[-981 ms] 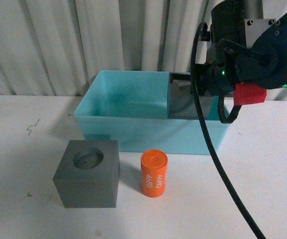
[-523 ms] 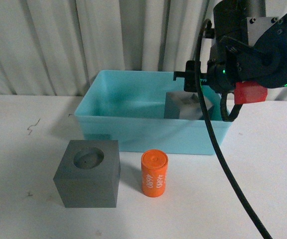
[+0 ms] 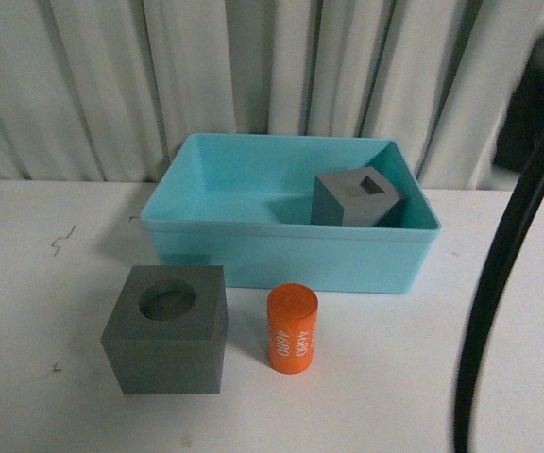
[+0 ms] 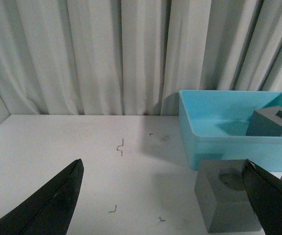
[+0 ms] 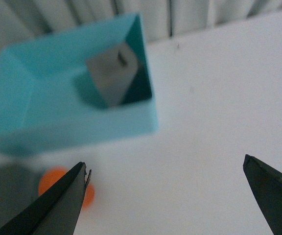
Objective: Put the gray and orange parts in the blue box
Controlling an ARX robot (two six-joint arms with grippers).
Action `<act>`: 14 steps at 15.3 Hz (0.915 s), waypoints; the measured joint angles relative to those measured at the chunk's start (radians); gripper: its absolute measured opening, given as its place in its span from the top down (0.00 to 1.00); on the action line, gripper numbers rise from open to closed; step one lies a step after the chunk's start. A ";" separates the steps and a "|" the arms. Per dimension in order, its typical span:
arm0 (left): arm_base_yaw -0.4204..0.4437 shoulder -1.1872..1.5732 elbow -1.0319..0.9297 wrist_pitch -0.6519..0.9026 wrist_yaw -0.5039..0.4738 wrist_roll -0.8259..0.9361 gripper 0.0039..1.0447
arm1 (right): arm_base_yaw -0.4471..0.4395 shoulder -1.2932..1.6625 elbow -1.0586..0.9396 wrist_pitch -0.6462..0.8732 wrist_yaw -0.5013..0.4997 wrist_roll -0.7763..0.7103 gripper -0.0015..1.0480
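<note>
White table (image 3: 45,311) carrying three items: blue box (image 3: 281,257) sitting toward the back; gray cube with round hole (image 3: 165,344) resting before it; orange cylinder (image 3: 292,332) standing upright just beside the cube.

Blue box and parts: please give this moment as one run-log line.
box: square-hole cube inside | outside: round-hole cube, orange cylinder | left gripper: open, empty | right gripper: open, empty

Soft, even light, faint shadows; right wrist view blurred (front view's right edge too).
</note>
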State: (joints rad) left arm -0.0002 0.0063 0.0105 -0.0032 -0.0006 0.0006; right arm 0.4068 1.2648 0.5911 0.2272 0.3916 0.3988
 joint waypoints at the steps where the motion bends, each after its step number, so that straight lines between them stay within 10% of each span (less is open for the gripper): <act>1: 0.000 0.000 0.000 0.000 0.000 0.000 0.06 | 0.042 -0.091 -0.099 -0.063 0.003 0.043 0.06; 3: 0.000 0.000 0.000 0.001 0.000 0.000 0.06 | 0.025 -0.109 -0.138 0.137 0.029 0.038 0.11; 6: 0.000 0.000 0.000 0.000 -0.001 0.000 0.06 | -0.077 -0.194 -0.383 0.579 -0.057 -0.284 0.44; 11: 0.000 0.000 0.000 0.000 0.000 0.000 0.06 | -0.219 -0.436 -0.493 0.481 -0.201 -0.389 0.98; 14: 0.000 0.000 0.000 0.000 0.000 0.000 0.06 | -0.278 -0.573 -0.531 0.397 -0.257 -0.392 0.98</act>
State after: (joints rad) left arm -0.0002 0.0063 0.0105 -0.0036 -0.0010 0.0006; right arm 0.1287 0.6914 0.0597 0.6239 0.1349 0.0067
